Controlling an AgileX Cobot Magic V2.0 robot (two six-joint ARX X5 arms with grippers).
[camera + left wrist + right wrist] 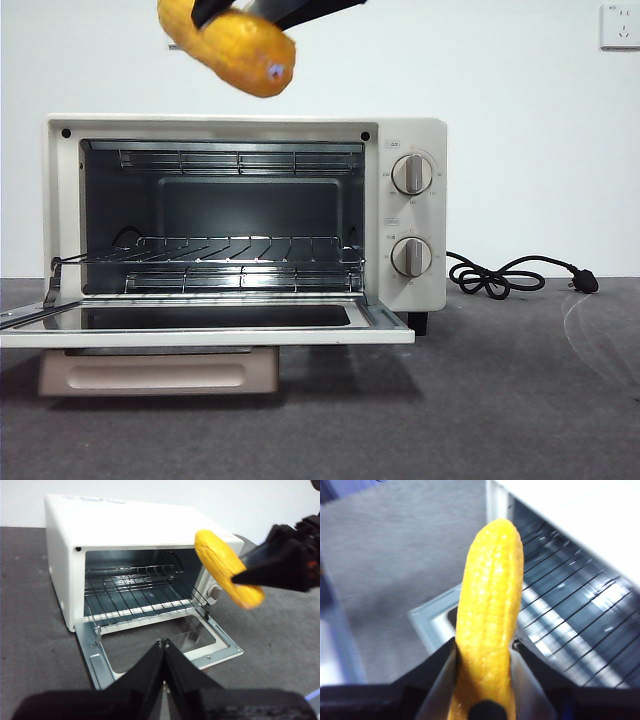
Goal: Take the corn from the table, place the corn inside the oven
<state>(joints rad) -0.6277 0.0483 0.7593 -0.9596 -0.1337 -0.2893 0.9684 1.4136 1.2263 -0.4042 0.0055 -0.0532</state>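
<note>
Corn (490,615) is hanging in the air, pinched between the two black jaws of my right gripper (485,657). It is a stubby cob, bright yellow shading to orange, covered in rows of small bumpy kernels, with a rounded tip at one end. In the front view the corn (232,42) is sitting above the top of the oven (410,130), tilted, with its pale stub end facing the camera and pointing slightly down. Nothing but my jaws is touching it.

Below it, the oven is standing on the dark grey counter (500,400). It is a cream-white box with its door (200,325) lying fully open and flat, dark glass facing up. Inside, a wire rack (240,250) is spanning the cavity at mid height. Two round knobs (412,174) are sitting one above the other on the oven's right panel, and a black cord (510,275) is lying coiled on the counter beside it.

My left gripper (163,647) is hanging in front of the open door, its jaws pressed together with nothing between them. From its camera I am seeing the corn (227,570) held by the other arm, near the oven's upper front corner on the knob side.
</note>
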